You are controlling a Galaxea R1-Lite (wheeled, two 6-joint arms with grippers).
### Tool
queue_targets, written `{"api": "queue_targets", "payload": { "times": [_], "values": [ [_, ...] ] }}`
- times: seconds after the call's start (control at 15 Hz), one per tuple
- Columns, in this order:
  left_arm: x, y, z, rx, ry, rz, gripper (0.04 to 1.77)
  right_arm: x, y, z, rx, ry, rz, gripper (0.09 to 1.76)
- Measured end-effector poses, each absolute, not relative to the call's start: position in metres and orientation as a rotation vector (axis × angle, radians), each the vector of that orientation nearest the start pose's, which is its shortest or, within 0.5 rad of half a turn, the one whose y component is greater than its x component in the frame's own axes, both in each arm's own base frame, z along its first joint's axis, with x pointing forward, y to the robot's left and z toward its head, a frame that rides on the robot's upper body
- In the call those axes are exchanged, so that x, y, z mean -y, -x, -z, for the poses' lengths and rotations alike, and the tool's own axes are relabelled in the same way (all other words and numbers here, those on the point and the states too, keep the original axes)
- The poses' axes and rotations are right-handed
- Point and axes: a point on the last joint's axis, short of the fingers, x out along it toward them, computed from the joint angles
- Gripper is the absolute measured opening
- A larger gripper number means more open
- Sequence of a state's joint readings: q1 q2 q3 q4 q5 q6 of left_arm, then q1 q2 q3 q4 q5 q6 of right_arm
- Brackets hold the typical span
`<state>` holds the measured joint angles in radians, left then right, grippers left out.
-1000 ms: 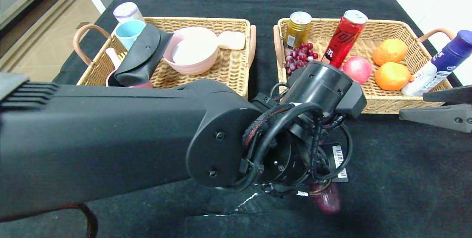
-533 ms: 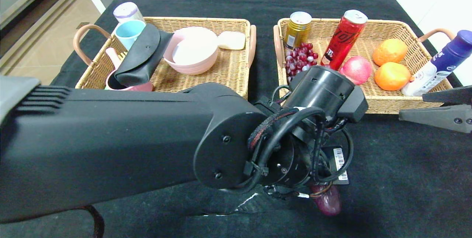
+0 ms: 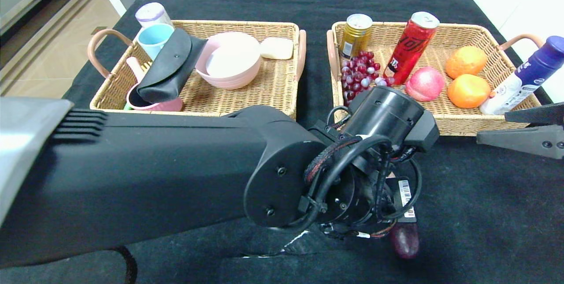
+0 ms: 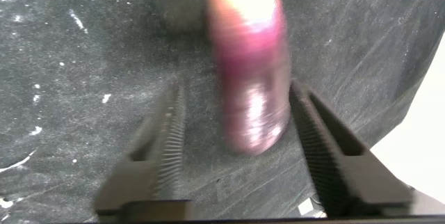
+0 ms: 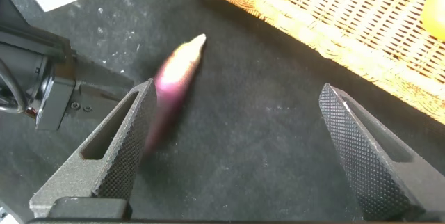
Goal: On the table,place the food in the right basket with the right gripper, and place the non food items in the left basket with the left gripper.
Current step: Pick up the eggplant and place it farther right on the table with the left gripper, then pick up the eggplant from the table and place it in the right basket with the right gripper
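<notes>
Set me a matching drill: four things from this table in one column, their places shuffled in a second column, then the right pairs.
Things
1. pink bowl
2. red can
3. purple eggplant
4. black pouch

Places
A. on the black cloth, near the left hand
B. right basket, leaning beside the grapes
C. left basket, lying across the pink mug
D. left basket, middle, next to the white soap

Pairs: 1-D, 2-B, 3-A, 4-C
</notes>
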<state>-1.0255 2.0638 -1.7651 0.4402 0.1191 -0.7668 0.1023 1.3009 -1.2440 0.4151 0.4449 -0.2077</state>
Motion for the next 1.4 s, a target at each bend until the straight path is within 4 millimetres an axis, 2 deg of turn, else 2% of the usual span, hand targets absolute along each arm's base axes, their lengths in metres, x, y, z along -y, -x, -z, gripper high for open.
{"api": "queue_targets", "payload": {
  "times": [0.33,0.8,1.13,1.4],
  "values": [
    [0.347,-0.214,-0.215,-0.917,0.277,0.556,1.41,-0.029,-0.186,-0.309,-0.411,0.118,-0.583,1.71],
    [0.346,-0.213,-0.217,-0.911,0.278,0.555,1.59,-0.029,-0.186,-0.309,-0.411,0.118,-0.583,1.71],
    [0.335,-0.207,-0.237,-0.877,0.297,0.571,1.65,-0.029,-0.186,-0.310,-0.409,0.118,-0.583,1.71],
    [0.317,-0.199,-0.258,-0.856,0.286,0.578,1.68,-0.029,-0.186,-0.310,-0.410,0.118,-0.583,1.71]
  ]
}}
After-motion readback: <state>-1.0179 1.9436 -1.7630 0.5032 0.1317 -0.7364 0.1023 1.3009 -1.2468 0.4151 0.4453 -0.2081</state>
